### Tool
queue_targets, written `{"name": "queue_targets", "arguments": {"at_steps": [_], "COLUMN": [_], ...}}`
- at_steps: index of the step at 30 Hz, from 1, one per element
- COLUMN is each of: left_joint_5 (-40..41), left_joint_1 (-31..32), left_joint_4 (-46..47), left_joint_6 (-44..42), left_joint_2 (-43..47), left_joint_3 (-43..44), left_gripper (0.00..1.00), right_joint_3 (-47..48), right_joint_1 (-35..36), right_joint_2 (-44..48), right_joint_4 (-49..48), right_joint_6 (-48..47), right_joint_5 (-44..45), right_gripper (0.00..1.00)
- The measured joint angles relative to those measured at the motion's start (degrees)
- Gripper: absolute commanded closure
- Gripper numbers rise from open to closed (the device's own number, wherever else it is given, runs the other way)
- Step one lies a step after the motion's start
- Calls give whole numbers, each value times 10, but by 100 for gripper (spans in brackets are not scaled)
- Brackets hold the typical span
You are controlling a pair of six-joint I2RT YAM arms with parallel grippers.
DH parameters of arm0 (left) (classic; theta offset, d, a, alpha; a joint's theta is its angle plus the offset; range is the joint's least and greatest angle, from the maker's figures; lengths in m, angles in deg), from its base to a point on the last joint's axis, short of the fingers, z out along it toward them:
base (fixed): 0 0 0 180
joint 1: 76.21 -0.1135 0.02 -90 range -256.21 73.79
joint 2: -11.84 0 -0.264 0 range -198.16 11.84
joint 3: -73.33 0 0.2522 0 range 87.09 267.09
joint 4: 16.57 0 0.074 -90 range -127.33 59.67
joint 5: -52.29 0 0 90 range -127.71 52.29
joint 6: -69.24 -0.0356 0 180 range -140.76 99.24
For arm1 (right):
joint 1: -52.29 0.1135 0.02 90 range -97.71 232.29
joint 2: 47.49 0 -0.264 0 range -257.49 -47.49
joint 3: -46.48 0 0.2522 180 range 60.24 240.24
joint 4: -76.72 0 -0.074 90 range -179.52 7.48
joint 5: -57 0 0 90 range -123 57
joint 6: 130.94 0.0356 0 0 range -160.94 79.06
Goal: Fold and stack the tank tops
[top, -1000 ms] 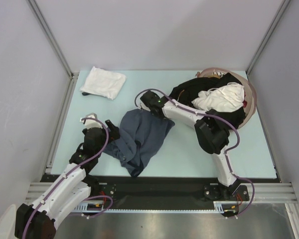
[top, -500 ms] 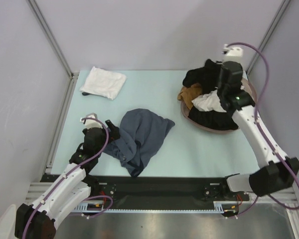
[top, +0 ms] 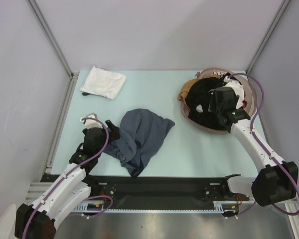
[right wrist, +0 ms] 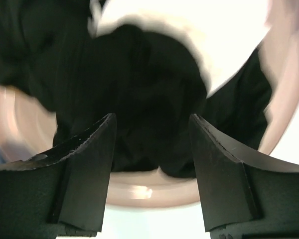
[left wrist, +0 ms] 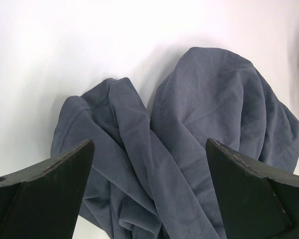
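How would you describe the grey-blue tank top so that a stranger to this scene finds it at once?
Look at the pale blue table. Near its middle, beside the left end effector, lies the grey-blue tank top. It alone is crumpled and grey-blue; the white top lies folded in the far left corner.

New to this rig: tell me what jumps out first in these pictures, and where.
A crumpled slate tank top lies mid-table, the open left claw at its edge. At the far right, a basket heaped with dark clothes sits under the open right claw; a folded white top rests in the far left corner.
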Motion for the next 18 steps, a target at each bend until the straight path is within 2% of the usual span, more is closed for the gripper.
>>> {"name": "queue_targets", "arguments": {"at_steps": [5, 10, 13, 14, 18], "left_joint_5": [-1, -8, -9, -9, -9], "left_joint_1": [0, 0, 0, 0, 0], "left_joint_4": [0, 0, 0, 0, 0], "left_joint_6": [0, 0, 0, 0, -1], "left_joint_2": [0, 0, 0, 0, 0], "left_joint_3": [0, 0, 0, 0, 0], "left_gripper": [0, 0, 0, 0, 0], "right_joint_3": [-44, -55, -69, -79, -88], "right_joint_1": [-1, -30, -36, -34, 7], "right_joint_2": [23, -6, -2, 9, 60], "right_joint_4": [45, 70, 67, 65, 75], "right_joint_6": [52, 82, 95, 98, 94], "right_joint_5": [-39, -57, -69, -73, -77], "right_gripper": [34, 33, 24, 21, 21]}}
